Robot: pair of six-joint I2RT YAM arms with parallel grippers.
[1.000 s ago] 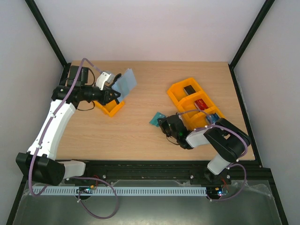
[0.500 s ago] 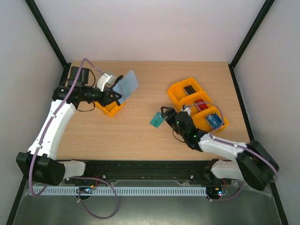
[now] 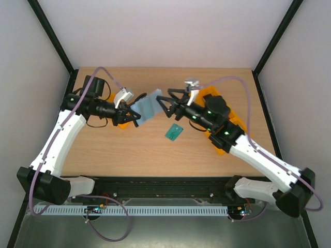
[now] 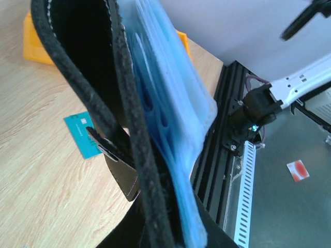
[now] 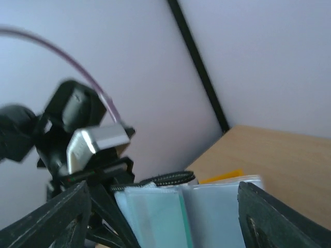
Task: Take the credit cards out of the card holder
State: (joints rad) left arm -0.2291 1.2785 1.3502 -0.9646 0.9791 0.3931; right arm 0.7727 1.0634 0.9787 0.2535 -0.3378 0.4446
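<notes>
Top view:
- The left gripper (image 3: 132,112) is clamped on a small black folding card holder with blue-grey inner faces (image 3: 147,105). It holds it in the air over the light wooden table (image 3: 129,150), roughly 10 o'clock from table centre.
- The holder is open, with its pale inner faces fanned toward 3 o'clock.
- The right gripper (image 3: 163,107) is at the holder's 3 o'clock, just beside its free edge, with its fingers spread apart. I can't tell whether they touch it.
- One thin teal-green plastic credit card (image 3: 175,132) lies flat on the table at 5 o'clock from the holder, well apart from both grippers.
- An orange plastic tray (image 3: 123,123) sits under the left gripper. A second orange tray (image 3: 211,94) is at 3 o'clock, mostly hidden by the right arm.

Left wrist view:
- The card holder (image 4: 129,103) fills the frame edge-on, with its black stitched cover on the left and a stack of clear blue sleeves (image 4: 176,119) on the right.
- A black clasp tab (image 4: 123,173) hangs at 8 o'clock.
- The credit card (image 4: 83,135) is on the table at 9 o'clock, below the holder.
- An orange tray corner (image 4: 35,45) shows at 11 o'clock.

Right wrist view:
- The right gripper (image 5: 164,195) is open, with one black finger (image 5: 51,222) at 8 o'clock and the other at 4 o'clock.
- The card holder (image 5: 207,206) sits between them with its sleeves facing the camera.
- A teal-green card (image 5: 158,217) shows through the left sleeve, so it is still in the holder.
- The left gripper (image 5: 88,155) grips the holder's far side at 9 o'clock.
</notes>
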